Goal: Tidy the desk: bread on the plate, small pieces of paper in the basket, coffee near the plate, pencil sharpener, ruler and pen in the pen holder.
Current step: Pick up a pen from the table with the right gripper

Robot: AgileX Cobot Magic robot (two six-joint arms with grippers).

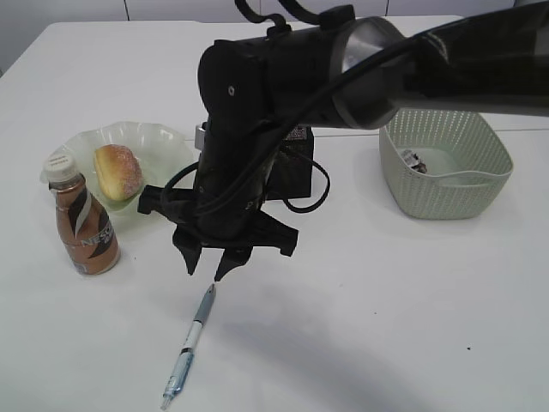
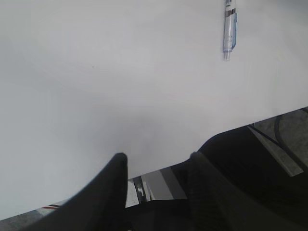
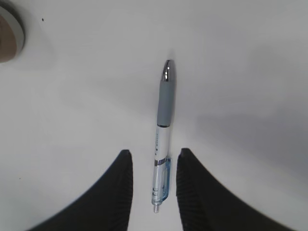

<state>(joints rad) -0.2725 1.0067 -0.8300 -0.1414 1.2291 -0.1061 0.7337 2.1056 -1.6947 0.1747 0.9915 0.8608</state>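
Wide white desk [image 1: 412, 318], thin seam across the far part

Reaching in from the right across the middle: right gripper [image 1: 210, 268], pointed down, jaws parted and empty, hovering just beyond the grey end of the pen [image 1: 190, 346]; in the right wrist view the pen [image 3: 163, 139] seen lying flat between the two fingers [image 3: 122, 187], clear of both

Left gripper [image 2: 154, 166] high over the near edge of the desk, jaws likewise parted, nothing between them, pen's blue clip end [image 2: 229, 30] well off to its upper right

Far right: grey-green basket [image 1: 480, 184], small scraps of paper [image 1: 415, 160] inside

Behind the arm, mostly hidden: black pen holder [image 1: 300, 167]

Far left: pale green plate [image 1: 159, 142] with the bread [image 1: 118, 171] resting on it

Just near and left of the plate, upright: coffee [image 1: 83, 225], white cap on top

Pen on the near left of the desk, lying at a slant, blue end nearest the front edge
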